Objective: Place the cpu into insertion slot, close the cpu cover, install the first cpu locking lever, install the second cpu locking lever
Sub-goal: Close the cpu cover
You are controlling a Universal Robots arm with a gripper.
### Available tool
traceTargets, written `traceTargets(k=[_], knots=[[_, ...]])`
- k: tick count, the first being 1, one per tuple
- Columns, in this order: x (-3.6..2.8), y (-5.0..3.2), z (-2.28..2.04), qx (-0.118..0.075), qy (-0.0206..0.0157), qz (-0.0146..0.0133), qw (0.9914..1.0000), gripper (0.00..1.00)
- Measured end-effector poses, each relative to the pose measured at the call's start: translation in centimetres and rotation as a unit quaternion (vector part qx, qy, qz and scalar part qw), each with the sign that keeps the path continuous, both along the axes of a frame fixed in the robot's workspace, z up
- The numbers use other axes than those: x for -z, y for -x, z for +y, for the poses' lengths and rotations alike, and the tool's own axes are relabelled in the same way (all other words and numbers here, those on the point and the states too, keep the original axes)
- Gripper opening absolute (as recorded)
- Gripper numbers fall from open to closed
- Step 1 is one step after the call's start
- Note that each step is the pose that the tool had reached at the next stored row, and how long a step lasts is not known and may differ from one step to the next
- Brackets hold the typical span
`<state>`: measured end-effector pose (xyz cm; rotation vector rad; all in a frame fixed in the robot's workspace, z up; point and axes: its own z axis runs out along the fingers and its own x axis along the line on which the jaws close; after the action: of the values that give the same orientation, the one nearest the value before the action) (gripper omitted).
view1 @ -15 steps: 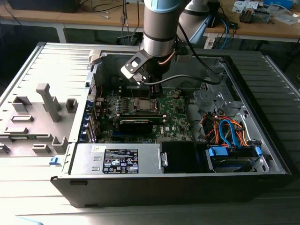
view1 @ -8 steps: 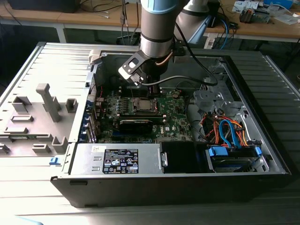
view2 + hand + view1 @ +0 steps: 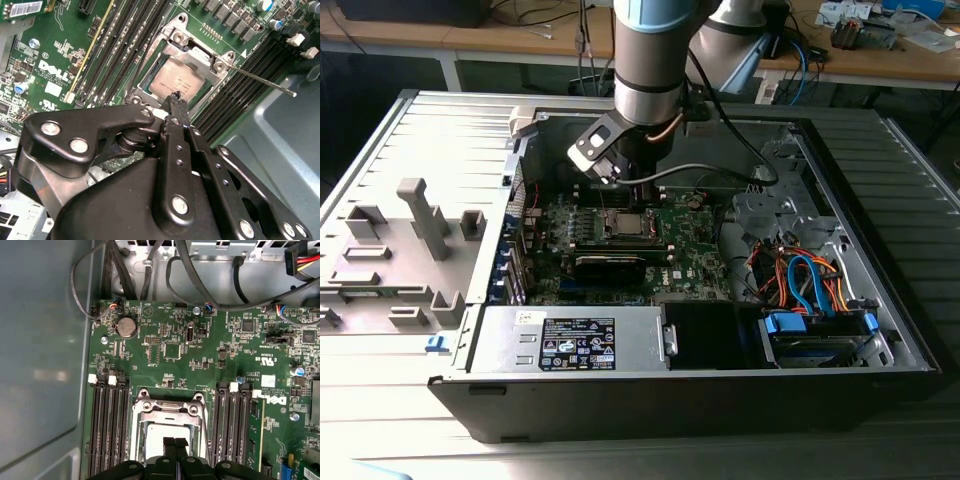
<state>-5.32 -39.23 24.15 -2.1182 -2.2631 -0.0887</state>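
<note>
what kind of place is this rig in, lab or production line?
Probably a robotics or electronics lab: an opened desktop computer case lies flat, the robot arm reaches over its green circuit board, and wooden benches stand behind.

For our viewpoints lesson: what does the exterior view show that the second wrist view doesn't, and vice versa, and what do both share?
Exterior view: the open computer case, its power supply, blue and orange cables. Second wrist view: a thin locking lever sticking out free. Both: the green board, the cpu under its cover, the shut claw near it.
</note>
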Motion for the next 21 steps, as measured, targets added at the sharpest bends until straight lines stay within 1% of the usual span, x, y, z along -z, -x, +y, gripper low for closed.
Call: traceTargets(k=[10, 21], knots=[[0.35, 0.86, 0.0, 0.0, 0.0, 0.0, 1.0, 0.11], [0.56, 1.12, 0.0, 0.0, 0.0, 0.0, 1.0, 0.11]])
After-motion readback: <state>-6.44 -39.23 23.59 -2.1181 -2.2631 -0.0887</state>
